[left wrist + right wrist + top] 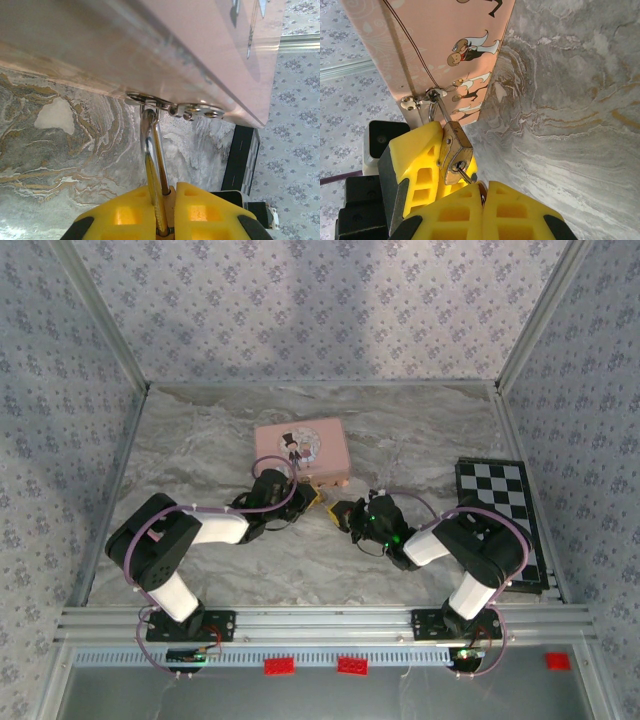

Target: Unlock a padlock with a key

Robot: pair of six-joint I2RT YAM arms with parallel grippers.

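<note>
Two pincers meet at a padlock [454, 152] hanging from a pink tin [300, 445].

In the middle of the overhead view, the left pincer [307, 502] and right pincer [343, 512] face each other just below the tin on the marbled counter [200, 440], with a checkerboard [500, 510] at the right edge. In the right wrist view the brass padlock sits left of centre, tilted. Its shackle [434, 107] is threaded through the tin's silvery hasp [415, 101] above it, and the left pincer's yellow fingers press against its left side. A key [466, 174] juts from the keyhole at the lock's lower end and runs into the right pincer's fingers at the bottom of the frame, which are drawn narrow around it. In the left wrist view the shackle drops from the hasp at centre into the tight slot between the left pincer's fingers at the bottom edge, which clamp the lock.
</note>
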